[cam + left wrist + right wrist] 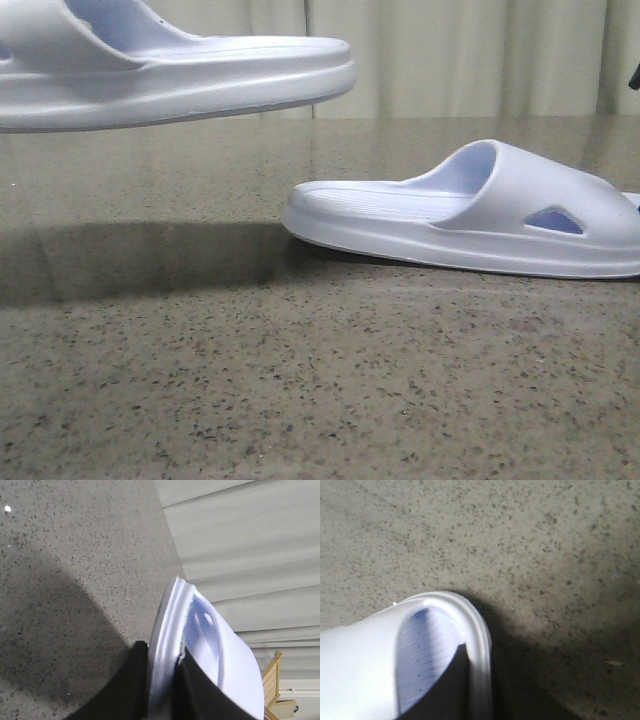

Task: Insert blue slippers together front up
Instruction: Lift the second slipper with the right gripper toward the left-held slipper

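One blue slipper [170, 70] hangs in the air at the upper left of the front view, sole down and level. My left gripper [161, 652] is shut on the edge of its sole [165, 630], with one black finger [127, 685] under the sole and the other on the footbed. The second blue slipper [480, 215] lies on the table at the right, strap to the right. My right gripper [479, 652] is shut on the rim at its end, with one finger [452, 685] on the ribbed footbed. Only a black bit of my right gripper shows in the front view.
The speckled stone tabletop [300, 380] stretches across the front, with the raised slipper's shadow [130, 260] on its left half. A pale curtain [460, 60] hangs behind the table. A wooden chair frame [275, 680] shows past the curtain in the left wrist view.
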Robot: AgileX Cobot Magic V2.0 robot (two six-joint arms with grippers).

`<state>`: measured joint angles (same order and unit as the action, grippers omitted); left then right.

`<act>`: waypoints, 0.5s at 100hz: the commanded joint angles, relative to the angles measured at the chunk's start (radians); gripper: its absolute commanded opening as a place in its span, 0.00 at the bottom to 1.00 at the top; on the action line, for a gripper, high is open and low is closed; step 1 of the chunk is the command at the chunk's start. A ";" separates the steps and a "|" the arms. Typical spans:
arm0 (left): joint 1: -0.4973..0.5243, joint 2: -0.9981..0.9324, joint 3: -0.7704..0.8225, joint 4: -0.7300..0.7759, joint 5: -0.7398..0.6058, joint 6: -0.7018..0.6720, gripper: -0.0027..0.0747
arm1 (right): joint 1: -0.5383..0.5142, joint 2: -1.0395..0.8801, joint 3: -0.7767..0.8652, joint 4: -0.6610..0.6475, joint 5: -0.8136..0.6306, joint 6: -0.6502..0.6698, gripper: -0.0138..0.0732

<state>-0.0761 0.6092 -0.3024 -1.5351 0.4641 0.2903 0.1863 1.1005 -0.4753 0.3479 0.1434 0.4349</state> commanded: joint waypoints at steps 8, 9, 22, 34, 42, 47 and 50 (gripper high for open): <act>-0.006 0.007 -0.037 -0.036 0.008 -0.001 0.06 | 0.001 -0.008 -0.015 -0.001 -0.143 -0.002 0.04; -0.006 0.007 -0.037 -0.036 0.008 -0.001 0.06 | 0.001 -0.008 -0.015 -0.001 -0.157 -0.002 0.04; -0.006 0.007 -0.037 -0.036 0.010 -0.001 0.06 | 0.001 -0.018 -0.033 -0.001 -0.263 -0.002 0.04; -0.006 0.007 -0.037 -0.036 0.012 -0.001 0.06 | 0.001 -0.048 -0.090 -0.001 -0.300 -0.002 0.04; -0.006 0.007 -0.037 -0.036 0.012 -0.001 0.06 | 0.001 -0.080 -0.145 -0.008 -0.302 -0.002 0.04; -0.006 0.007 -0.037 -0.036 0.012 -0.001 0.06 | 0.001 -0.104 -0.177 -0.021 -0.301 -0.002 0.04; -0.006 0.007 -0.037 -0.034 0.012 -0.001 0.06 | 0.001 -0.119 -0.196 -0.035 -0.301 -0.002 0.04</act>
<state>-0.0761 0.6092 -0.3024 -1.5351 0.4641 0.2903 0.1871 1.0384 -0.5895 0.3437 -0.0607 0.4349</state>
